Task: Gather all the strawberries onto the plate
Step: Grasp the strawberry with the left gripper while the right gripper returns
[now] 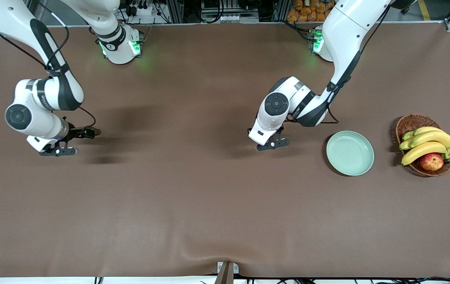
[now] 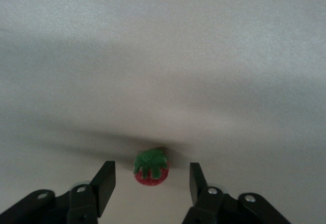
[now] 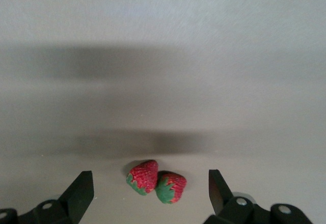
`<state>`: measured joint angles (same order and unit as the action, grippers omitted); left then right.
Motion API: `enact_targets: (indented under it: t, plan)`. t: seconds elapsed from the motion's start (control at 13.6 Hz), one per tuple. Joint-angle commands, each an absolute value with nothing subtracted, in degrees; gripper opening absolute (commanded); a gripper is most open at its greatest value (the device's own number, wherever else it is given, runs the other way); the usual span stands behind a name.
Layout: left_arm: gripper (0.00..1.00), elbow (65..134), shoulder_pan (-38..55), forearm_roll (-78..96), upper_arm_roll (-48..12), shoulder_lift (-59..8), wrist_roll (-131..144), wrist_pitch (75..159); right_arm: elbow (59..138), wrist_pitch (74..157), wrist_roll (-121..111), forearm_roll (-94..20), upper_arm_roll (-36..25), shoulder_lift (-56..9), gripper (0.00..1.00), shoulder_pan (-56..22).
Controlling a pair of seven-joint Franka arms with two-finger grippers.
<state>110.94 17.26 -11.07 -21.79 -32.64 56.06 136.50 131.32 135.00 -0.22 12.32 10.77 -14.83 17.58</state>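
Observation:
One strawberry (image 2: 151,169) with its green top up lies on the brown table between the fingers of my left gripper (image 2: 152,168). The jaws are open, with a gap on each side of the berry. In the front view this gripper (image 1: 272,142) is low over the table, beside the pale green plate (image 1: 350,153), toward the right arm's end from it. The plate holds nothing. Two more strawberries (image 3: 143,176) (image 3: 170,187) lie touching each other between the wide-open fingers of my right gripper (image 3: 150,175), which is low over the table at the right arm's end (image 1: 89,132).
A brown wicker basket (image 1: 409,121) with bananas (image 1: 428,142) and a red-yellow apple (image 1: 431,161) stands beside the plate at the left arm's end of the table. The brown cloth has a ripple near the front edge (image 1: 193,246).

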Motion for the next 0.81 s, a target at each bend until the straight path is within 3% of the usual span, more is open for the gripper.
enact_targets:
  t: [0.0, 0.07, 0.22, 0.37, 0.59, 0.74]
  plan:
    - [0.65, 110.39, 17.93, -14.05, -21.36, -34.10, 58.97, 137.81, 137.89, 141.31, 0.26, 13.45, 12.13, -13.18, 1.00, 19.51]
    - [0.62, 110.39, 17.84, -14.50, -21.36, -34.62, 59.24, 137.81, 138.42, 141.68, 0.26, 13.45, 12.13, -13.27, 1.00, 20.12]
    - [0.57, 110.22, 18.02, -14.59, -21.27, -35.59, 60.11, 137.90, 139.13, 141.77, 0.35, 13.45, 12.13, -13.36, 0.79, 20.30]
    - [0.42, 110.04, 17.93, -14.68, -21.27, -35.77, 60.12, 137.99, 139.13, 141.77, 0.53, 13.45, 12.22, -13.53, 0.62, 19.95]
    - [0.00, 109.69, 17.84, -14.68, -21.36, -35.33, 59.94, 137.90, 139.13, 141.77, 0.88, 13.36, 12.30, -14.24, 0.55, 19.60]
    - [0.00, 110.21, 16.09, -14.94, -21.36, -33.15, 59.42, 136.94, 139.13, 141.77, 0.88, 13.36, 12.30, -14.68, 0.55, 19.60]
